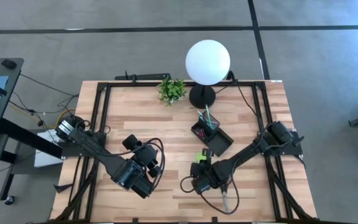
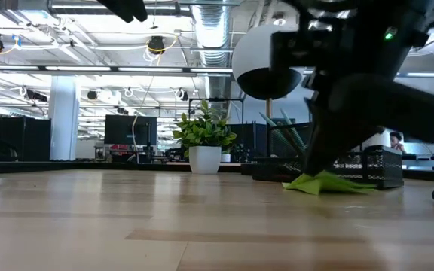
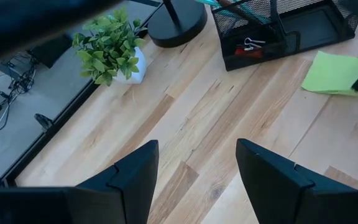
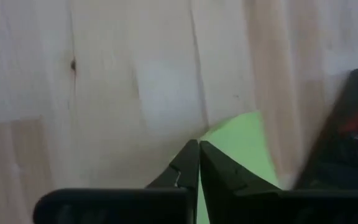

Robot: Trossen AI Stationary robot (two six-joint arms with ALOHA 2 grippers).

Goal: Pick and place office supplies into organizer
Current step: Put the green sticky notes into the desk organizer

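A: Where's the pad?
B: Near side of the organizer, its corner pinched in the closed right gripper.
A: Left gripper?
B: Open, hovering well left. Organizer lies just beyond the right one.

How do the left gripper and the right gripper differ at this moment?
The left gripper is open, while the right gripper is shut. The left gripper hangs over bare wood with nothing between its fingers; the right gripper is down at the edge of the lime-green sticky-note pad, beside the organizer. Both are dark two-finger grippers.
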